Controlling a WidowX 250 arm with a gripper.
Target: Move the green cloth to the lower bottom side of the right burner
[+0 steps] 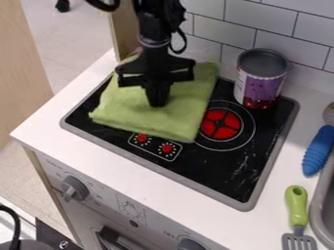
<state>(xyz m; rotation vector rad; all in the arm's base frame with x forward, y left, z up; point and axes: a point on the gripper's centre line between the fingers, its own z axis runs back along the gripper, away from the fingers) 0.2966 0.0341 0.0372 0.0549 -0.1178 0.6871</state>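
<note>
The black gripper (157, 101) hangs down over the middle of the green cloth (134, 108), its lower end at or just above the fabric. The cloth lies folded in a thick, roughly square pad across the left part of the black stovetop (231, 168). The red right burner (220, 124) shows just beyond the cloth's right edge. Black stovetop surface shows on the lower side of that burner. Part of the cloth's upper left is hidden behind the arm, and I cannot tell whether any fabric is held.
A purple and silver can (261, 80) stands at the stovetop's back right corner, near the burner. Red control knobs (155, 143) sit at the cloth's front edge. At the right are a blue-handled utensil (317, 150), a green-handled spatula (297, 207) and the sink rim (318, 210). A tiled wall (225, 29) rises behind.
</note>
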